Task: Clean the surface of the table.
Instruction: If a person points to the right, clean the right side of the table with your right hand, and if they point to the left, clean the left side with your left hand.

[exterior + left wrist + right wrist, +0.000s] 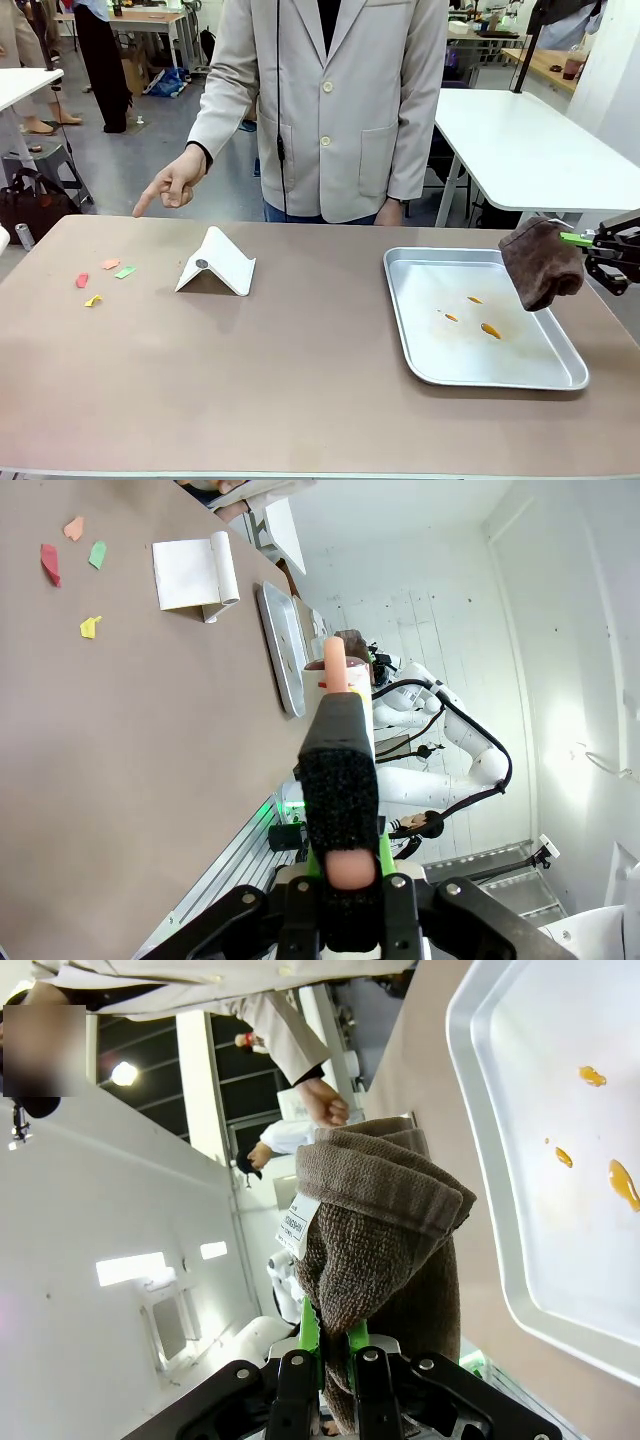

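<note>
The right black two-finger gripper (580,240), at the frame's right edge, pinches a brown terry cloth (542,262); the left gripper (338,695), lower centre, has its fingers closed on an object.

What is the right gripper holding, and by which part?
The right gripper holds a brown towel, pinched at a bunched fold near its upper edge; the rest hangs free.

A robotics lab: white worktables (520,150), a white robot arm (395,715), grey floor (150,150).
</note>
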Robot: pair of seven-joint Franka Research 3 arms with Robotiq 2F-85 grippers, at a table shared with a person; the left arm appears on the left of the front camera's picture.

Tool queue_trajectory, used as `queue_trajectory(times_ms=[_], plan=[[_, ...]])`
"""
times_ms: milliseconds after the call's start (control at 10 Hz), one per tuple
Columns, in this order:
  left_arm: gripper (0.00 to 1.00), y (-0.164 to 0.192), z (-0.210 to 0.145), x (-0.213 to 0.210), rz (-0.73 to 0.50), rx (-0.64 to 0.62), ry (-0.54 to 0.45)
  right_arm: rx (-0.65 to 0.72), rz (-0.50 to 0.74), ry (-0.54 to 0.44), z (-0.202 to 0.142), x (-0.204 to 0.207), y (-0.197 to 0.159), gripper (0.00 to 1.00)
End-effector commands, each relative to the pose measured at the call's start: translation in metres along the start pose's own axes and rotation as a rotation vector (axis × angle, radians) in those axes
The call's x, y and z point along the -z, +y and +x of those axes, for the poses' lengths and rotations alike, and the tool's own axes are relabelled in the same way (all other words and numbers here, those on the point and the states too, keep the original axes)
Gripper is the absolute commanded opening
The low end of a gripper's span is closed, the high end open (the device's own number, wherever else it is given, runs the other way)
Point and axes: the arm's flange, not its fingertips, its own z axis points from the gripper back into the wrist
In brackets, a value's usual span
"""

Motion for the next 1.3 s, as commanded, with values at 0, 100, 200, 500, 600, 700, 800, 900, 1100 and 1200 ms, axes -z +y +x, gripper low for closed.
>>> queue_trajectory(times_ms=[0,100,200,500,600,700,800,900,1100,1200], plan=[[0.0,-0.002,-0.001,0.0,-0.008,0.004,-0.003,-0.003,0.01,-0.001,0.0,-0.002,0.002,0.0],[0.0,-0.002,-0.001,0.0,-0.008,0.004,-0.003,-0.003,0.01,-0.001,0.0,-0.002,0.002,0.0],[0.0,-0.002,-0.001,0.0,-0.008,0.004,-0.003,-0.003,0.01,-0.001,0.0,-0.002,0.002,0.0],[0.19,-0.006,0.003,0.002,0.068,-0.024,0.004,-0.003,0.01,-0.001,0.0,-0.002,0.002,0.0],[0.19,-0.009,0.011,0.004,0.117,-0.057,-0.003,-0.003,0.01,-0.001,0.0,-0.002,0.002,0.0],[0.19,-0.01,0.019,0.006,0.156,-0.085,0.003,-0.003,0.01,-0.001,0.0,-0.002,0.002,0.0],[0.19,-0.01,0.029,0.008,0.247,-0.082,-0.024,-0.003,0.01,-0.001,0.0,-0.002,0.002,0.0],[0.19,-0.01,0.04,0.012,0.271,-0.093,-0.032,-0.003,0.01,-0.001,0.0,-0.002,0.002,0.0],[0.19,-0.006,0.06,0.015,0.366,-0.127,-0.08,-0.003,0.01,-0.001,0.0,-0.002,0.002,0.0],[0.13,-0.003,0.066,0.012,0.41,-0.137,-0.115,-0.003,0.01,-0.001,0.0,-0.002,0.002,0.0]])
